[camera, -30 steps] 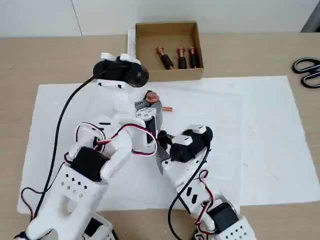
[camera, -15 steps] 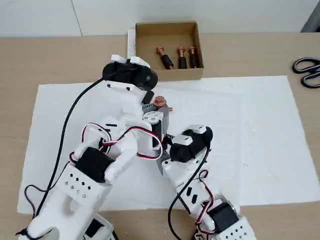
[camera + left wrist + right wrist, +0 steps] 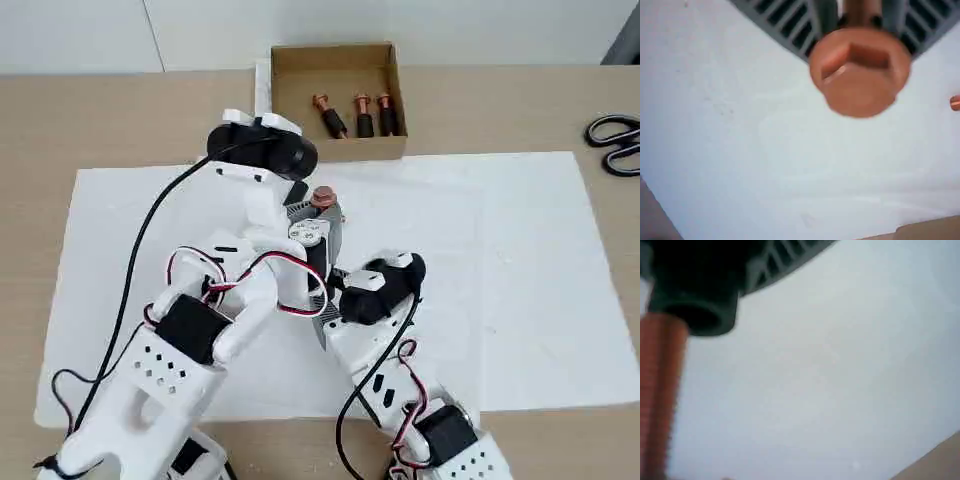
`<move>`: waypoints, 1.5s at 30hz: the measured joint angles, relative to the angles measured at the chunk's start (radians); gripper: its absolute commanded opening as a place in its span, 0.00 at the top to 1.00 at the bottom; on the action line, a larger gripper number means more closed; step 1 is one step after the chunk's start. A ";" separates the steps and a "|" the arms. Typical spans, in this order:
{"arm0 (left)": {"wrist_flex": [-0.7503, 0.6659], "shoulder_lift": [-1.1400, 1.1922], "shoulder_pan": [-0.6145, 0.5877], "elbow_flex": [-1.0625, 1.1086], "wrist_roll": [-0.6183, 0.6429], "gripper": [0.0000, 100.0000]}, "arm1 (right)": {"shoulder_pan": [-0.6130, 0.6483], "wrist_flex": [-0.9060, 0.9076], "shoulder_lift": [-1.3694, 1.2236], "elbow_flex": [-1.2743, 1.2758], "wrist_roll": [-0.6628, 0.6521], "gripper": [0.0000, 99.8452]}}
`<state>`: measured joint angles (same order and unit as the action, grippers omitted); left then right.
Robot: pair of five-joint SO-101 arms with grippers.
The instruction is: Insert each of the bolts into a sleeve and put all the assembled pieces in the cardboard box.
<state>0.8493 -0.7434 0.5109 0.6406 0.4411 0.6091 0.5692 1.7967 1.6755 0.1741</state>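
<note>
Your left hand (image 3: pixel 320 213) is clamped on the shank of a copper bolt (image 3: pixel 860 70), head uppermost, over the white sheet (image 3: pixel 520 260) on the worktop (image 3: pixel 100 120). Your right hand (image 3: pixel 324 300), just beside it, is closed on a black sleeve (image 3: pixel 695 290). The bolt's thread lies at the sleeve mouth; whether it has entered cannot be told. Three assembled pieces (image 3: pixel 361 113) lie in the cardboard box (image 3: pixel 295 85).
</note>
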 measured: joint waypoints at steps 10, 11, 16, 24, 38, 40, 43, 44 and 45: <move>0.006 0.000 0.000 0.000 -0.014 0.99 | 0.000 0.000 0.000 0.000 0.000 1.00; 0.011 0.000 0.000 0.000 -0.014 0.99 | 0.000 0.000 0.000 0.000 0.000 1.00; 0.011 0.000 0.000 0.000 -0.014 0.99 | 0.000 0.000 0.000 0.000 0.000 1.00; 0.012 0.000 0.000 0.000 -0.014 0.99 | 0.000 0.000 0.000 0.000 0.000 1.00; 0.023 0.000 -0.026 0.000 -0.014 0.99 | 0.000 0.000 0.000 0.000 0.000 1.00; 0.023 0.000 -0.026 0.000 -0.014 0.99 | 0.000 0.000 0.000 0.000 0.000 1.00; 0.023 0.000 -0.026 0.000 -0.014 0.99 | 0.000 0.000 0.000 0.000 0.000 1.00; 0.023 0.000 -0.026 0.000 -0.014 0.99 | 0.000 0.000 0.000 0.000 0.000 1.00; 0.023 0.000 -0.026 0.000 -0.014 0.99 | 0.000 0.000 0.000 0.000 0.000 1.00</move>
<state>0.8723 -0.7434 0.4849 0.6406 0.4273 0.6091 0.5692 1.7967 1.6755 0.1741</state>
